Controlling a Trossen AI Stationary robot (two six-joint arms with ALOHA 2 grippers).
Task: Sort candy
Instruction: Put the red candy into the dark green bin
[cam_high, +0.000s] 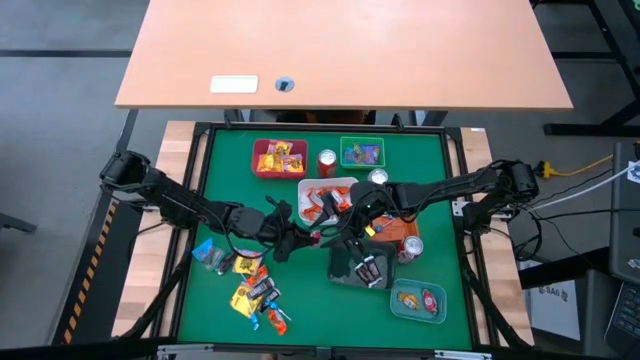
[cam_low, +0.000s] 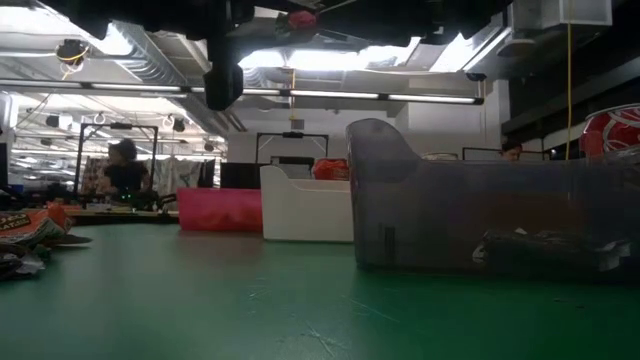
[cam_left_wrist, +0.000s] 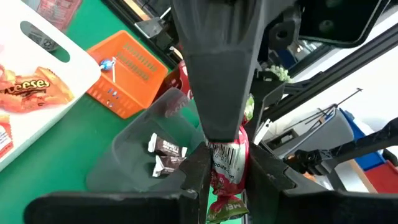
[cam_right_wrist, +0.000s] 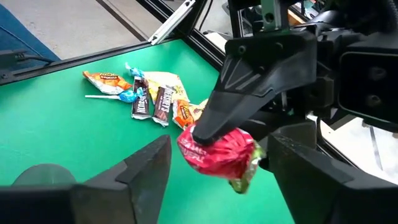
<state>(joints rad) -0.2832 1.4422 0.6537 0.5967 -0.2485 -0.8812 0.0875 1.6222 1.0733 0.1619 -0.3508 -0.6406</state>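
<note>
Over the middle of the green mat (cam_high: 225, 200), my left gripper (cam_high: 312, 238) (cam_left_wrist: 227, 165) is shut on a red-wrapped candy (cam_right_wrist: 221, 152) with a green end. My right gripper (cam_high: 345, 233) (cam_right_wrist: 217, 155) faces it, open, with one finger on each side of the candy and apart from it. A pile of wrapped candy (cam_high: 250, 285) (cam_right_wrist: 149, 96) lies on the mat at the near left. More candy lies in the red tray (cam_high: 258, 168), the white tray (cam_high: 345, 184) and the dark grey tray (cam_high: 340, 268), where two dark pieces (cam_left_wrist: 166, 155) show. My left gripper pinches one end of the candy's red wrapper (cam_right_wrist: 198, 142) between its two fingertips (cam_left_wrist: 200, 167). The fingers come almost level from the table's left. The candy sticks out beyond the fingertips and sags a little, lifted clear of the mat.
An orange tray (cam_high: 400, 236), a green tray (cam_high: 347, 143) and a teal tray (cam_high: 402, 312) also stand on the mat, with soda cans (cam_high: 327, 162) (cam_high: 377, 178) (cam_high: 410, 247) among them. A lollipop (cam_left_wrist: 109, 65) lies in the orange tray. The near middle of the mat is bare.
</note>
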